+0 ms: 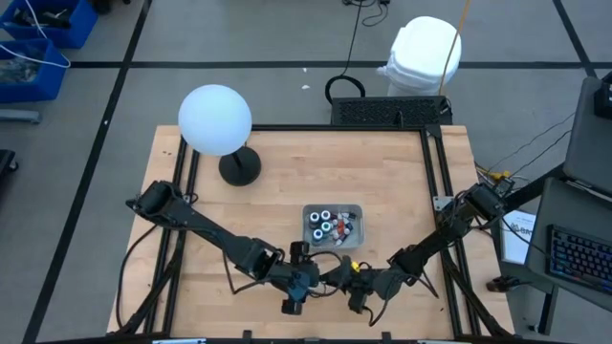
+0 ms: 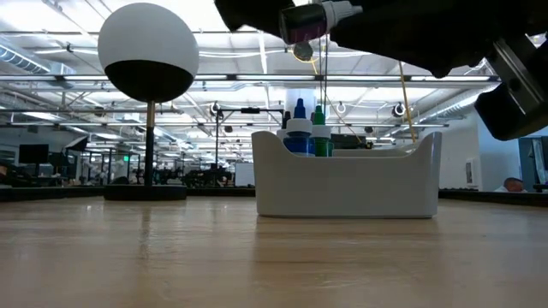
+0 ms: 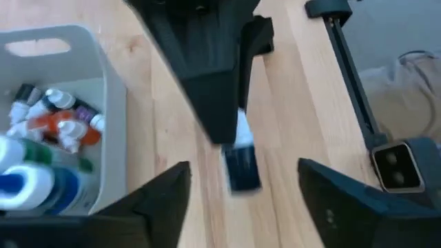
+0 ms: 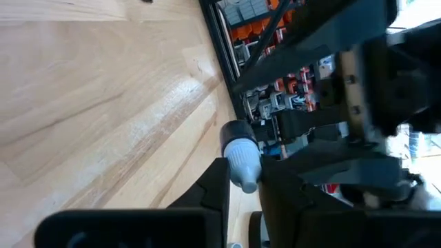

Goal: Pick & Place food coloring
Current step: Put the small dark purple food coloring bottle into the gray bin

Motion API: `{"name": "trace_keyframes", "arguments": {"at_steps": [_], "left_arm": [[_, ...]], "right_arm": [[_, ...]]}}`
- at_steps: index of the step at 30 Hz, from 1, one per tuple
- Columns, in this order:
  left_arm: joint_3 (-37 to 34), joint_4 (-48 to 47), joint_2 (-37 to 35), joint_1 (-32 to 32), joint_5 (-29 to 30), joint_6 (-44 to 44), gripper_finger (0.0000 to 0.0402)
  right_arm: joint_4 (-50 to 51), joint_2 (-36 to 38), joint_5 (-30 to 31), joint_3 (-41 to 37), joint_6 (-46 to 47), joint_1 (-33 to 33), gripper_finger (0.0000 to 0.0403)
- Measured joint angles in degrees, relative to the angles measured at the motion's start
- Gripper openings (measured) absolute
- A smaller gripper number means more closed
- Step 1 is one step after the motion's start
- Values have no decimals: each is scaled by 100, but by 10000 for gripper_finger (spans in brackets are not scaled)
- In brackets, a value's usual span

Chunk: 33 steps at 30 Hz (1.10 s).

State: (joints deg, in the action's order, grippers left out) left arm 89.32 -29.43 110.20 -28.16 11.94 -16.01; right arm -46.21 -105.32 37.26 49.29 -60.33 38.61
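A whitish tray [image 1: 356,208] [image 2: 347,190] [image 3: 110,89] sits at the table's middle, with several food coloring bottles standing or lying in it: blue and green tops [image 2: 308,128], orange and white ones [image 3: 65,127]. Both arms meet just near of the tray. My right gripper [image 1: 344,278] [image 4: 244,182] is shut on one dark food coloring bottle with a whitish cap [image 4: 238,148] [image 2: 312,21], held high over the table. My left gripper [image 1: 304,280] [image 3: 241,200] is open, its fingers standing apart on either side of that bottle [image 3: 241,165] without touching it. My right gripper pinches the bottle between its two fingers at the whitish cap end [image 4: 242,165]. The dark body [image 4: 234,131] sticks out past the fingertips. The bottle lies roughly level and is lifted clear of the table [image 2: 300,24].
A lamp with a white globe [image 1: 215,119] [image 2: 147,51] stands on a dark base [image 1: 239,167] at the table's far left. Black frame rails [image 1: 435,172] [image 3: 351,76] run along the table's sides. Bare wood lies left of the tray and along the near edge.
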Motion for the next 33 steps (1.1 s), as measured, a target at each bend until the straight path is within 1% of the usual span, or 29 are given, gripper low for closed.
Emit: {"name": "trace_keyframes", "arguments": {"at_steps": [2,4,5,7,9,12,14,19,21,23,25,27,28,30,32,33], "left_arm": [[2,-450,-161,-15,98,-218,289],[2,-1022,-309,-89,413,-568,306],[2,-1267,-360,-153,685,-743,312],[0,-1722,-465,-349,1310,-1025,314],[-93,-1939,-568,-610,1872,-1365,307],[-436,-1977,-649,-956,2345,-1949,282],[-769,-1900,-656,-1104,2454,-2239,257],[-1871,-1040,-665,-1287,2485,-2567,164],[-2328,-403,-665,-1267,2412,-2555,123],[-2723,195,-663,-1228,2367,-2380,83],[-3024,661,-663,-1184,2248,-2202,46],[-3233,972,-663,-1134,2125,-2058,15],[-3316,1061,-663,-1112,2102,-2025,8],[-3440,1200,-659,-1074,2099,-1987,11],[-3542,1381,-659,-1034,2095,-1897,21],[-3581,1443,-656,-1030,2100,-1854,25]], "right_arm": [[119,4,3,0,80,0,47],[438,75,42,-2,203,2,47],[598,129,127,-2,289,2,47],[1026,294,481,-2,481,3,47],[1579,520,882,-2,756,43,46],[2395,987,1284,-2,1277,138,46],[2829,1336,1376,-2,1554,181,46],[3539,2316,1344,0,1634,-17,46],[4228,2665,1015,148,1920,-243,46],[5401,2852,449,533,2509,-569,46],[6702,2801,-49,1076,3125,-944,46],[7843,2553,-400,1623,3521,-1291,46],[8335,2398,-600,1868,3642,-1431,46],[9062,2082,-1130,2301,3829,-1703,46],[9418,1818,-1767,2556,3949,-1941,46],[9456,1703,-1933,2590,3975,-2037,46]]}}
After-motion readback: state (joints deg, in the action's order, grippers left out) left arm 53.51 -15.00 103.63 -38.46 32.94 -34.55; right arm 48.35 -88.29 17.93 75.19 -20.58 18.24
